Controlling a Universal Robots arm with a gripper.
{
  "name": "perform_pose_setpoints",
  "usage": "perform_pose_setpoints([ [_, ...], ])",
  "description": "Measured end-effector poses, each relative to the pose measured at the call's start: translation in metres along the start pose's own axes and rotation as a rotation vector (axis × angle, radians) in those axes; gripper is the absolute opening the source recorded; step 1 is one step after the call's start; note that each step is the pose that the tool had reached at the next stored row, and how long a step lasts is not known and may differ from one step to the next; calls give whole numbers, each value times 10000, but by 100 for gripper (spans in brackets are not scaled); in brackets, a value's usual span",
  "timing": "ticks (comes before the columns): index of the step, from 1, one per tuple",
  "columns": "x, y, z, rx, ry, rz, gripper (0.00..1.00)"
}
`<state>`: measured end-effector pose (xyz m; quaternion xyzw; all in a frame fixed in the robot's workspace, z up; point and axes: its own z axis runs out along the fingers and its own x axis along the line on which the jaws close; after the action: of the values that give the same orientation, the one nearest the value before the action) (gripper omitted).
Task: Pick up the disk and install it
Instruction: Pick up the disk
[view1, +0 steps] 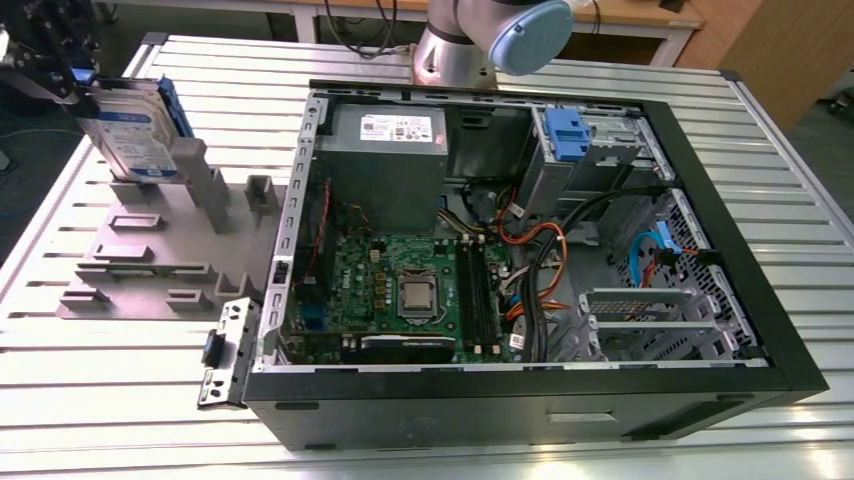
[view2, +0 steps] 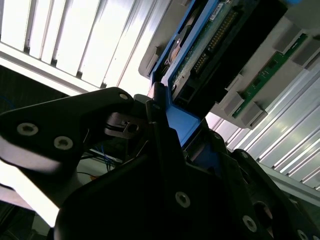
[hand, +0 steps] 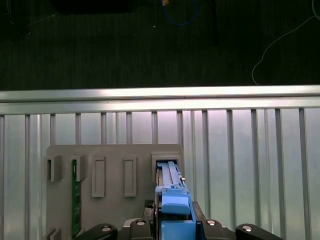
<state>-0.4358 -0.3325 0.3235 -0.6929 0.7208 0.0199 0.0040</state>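
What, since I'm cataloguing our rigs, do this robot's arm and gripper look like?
The arm is a silver-grey tube with a rounded pale-blue joint cap. The gripper is matte black, built of flat angular links fastened with small silver screw heads, as seen in both wrist views.

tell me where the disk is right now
At the exterior view's far left, the disk stands on edge in the grey fixture, left of the computer case, the gripper clamped on its top.

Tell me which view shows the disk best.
Exterior view: the disk stands upright in the grey fixture, label face visible. First wrist view shows its blue carrier edge-on; second wrist view, its underside, close.
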Motion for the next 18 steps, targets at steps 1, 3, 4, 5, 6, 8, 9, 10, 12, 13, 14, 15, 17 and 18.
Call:
perform_pose_setpoints([
  [1, 0, 0, -2, 0, 0, 0, 37],
  [3, 0, 0, -5, 0, 1, 0, 37],
  [4, 0, 0, -6, 1, 1, 0, 37],
  [5, 0, 0, -8, 0, 4, 0, 37],
  [6, 0, 0, -8, 0, 7, 0, 37],
  [8, 0, 0, -8, 0, 8, 0, 37],
  [9, 0, 0, -8, 1, 7, 0, 37],
  [10, 0, 0, -11, 0, 8, 0, 37],
  [12, -1, 1, -18, -2, 9, 1, 37],
  [13, -1, 1, -23, -2, 9, 1, 37],
  [14, -1, 1, -28, -1, 9, 0, 37],
  [15, -1, 1, -34, 0, 8, 0, 37],
  [17, -2, 1, -47, 0, 8, 0, 37],
  [18, -2, 1, -53, 0, 8, 0, 37],
])
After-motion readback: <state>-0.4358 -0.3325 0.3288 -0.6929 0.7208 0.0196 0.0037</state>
